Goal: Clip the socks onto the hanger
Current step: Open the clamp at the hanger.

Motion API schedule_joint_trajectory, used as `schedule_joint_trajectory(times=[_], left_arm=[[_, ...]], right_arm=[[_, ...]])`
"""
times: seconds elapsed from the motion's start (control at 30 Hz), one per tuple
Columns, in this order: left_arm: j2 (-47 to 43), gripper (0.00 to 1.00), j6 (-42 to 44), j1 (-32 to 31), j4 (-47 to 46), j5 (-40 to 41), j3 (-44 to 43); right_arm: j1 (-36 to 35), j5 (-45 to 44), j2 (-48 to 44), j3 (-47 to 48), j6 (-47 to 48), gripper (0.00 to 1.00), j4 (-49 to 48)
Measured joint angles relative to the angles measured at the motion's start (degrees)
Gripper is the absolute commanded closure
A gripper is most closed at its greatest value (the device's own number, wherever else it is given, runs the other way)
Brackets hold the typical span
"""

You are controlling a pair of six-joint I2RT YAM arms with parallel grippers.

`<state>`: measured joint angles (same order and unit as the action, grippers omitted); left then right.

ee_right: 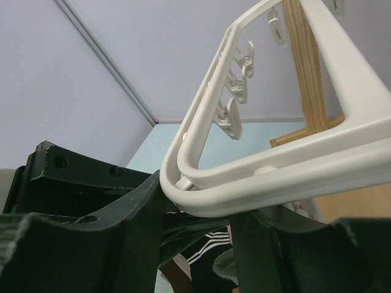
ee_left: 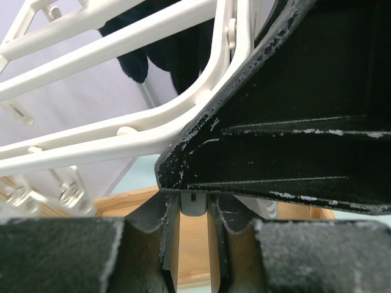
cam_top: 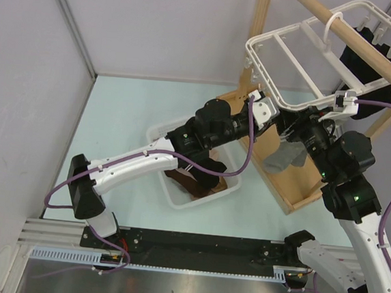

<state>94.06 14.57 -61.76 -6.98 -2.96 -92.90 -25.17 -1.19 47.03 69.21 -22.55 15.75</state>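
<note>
The white hanger [cam_top: 263,77] hangs by its hook from a wooden pole. Black socks [cam_top: 359,61] are clipped at its far side and also show in the left wrist view [ee_left: 177,55]. A grey sock [cam_top: 287,154] hangs under the near edge; what holds its top is hidden. My left gripper [cam_top: 256,100] is at the near left corner, shut on a small white clip [ee_left: 194,204]. My right gripper [cam_top: 308,127] is beside it, part open around the hanger frame [ee_right: 275,177], which fills the gap between its fingers. More socks, brown [cam_top: 185,182] and black with white stripes [ee_right: 220,244], lie in the basket.
A white slotted basket [cam_top: 177,201] stands on the table under the left arm. The wooden rack's base [cam_top: 287,196] and upright post [cam_top: 259,29] are right behind both grippers. Several empty clips [ee_right: 235,116] dangle along the hanger's side. Grey walls close in on the left and back.
</note>
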Motion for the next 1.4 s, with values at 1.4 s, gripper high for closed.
schedule_joint_trajectory(times=[1.4], left_arm=[[-1.51,0.73,-7.50,-0.04,-2.47,0.28,2.75]], right_arm=[[-0.02,1.62,0.20,0.02,1.16,0.76,0.44]])
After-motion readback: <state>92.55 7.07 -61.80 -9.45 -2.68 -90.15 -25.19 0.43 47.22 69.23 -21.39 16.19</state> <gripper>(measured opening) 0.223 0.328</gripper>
